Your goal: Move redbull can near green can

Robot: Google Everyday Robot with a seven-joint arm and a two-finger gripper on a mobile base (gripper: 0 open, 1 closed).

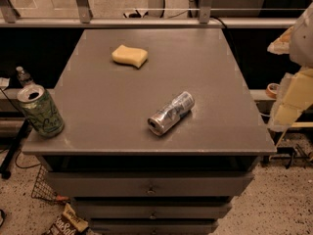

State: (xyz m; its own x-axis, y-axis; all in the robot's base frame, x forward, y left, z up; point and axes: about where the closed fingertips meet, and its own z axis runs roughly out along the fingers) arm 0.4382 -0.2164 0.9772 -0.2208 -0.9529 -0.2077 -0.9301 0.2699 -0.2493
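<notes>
The redbull can (171,113), slim, silver with blue patches, lies on its side near the front middle of the grey cabinet top (146,77), its open end toward the front left. The green can (40,111), wider with pale drawings and an opened silver top, stands upright at the front left corner. The cans are well apart, with bare top between them. My gripper (290,104) shows as a pale, blurred shape at the right edge of the view, beyond the cabinet's right side and away from both cans.
A yellow sponge (129,56) lies toward the back of the top. A metal rail (146,22) runs behind the cabinet. Drawers (149,185) sit below the front edge. A wire basket (44,187) and a snack packet (66,224) lie on the floor at the left.
</notes>
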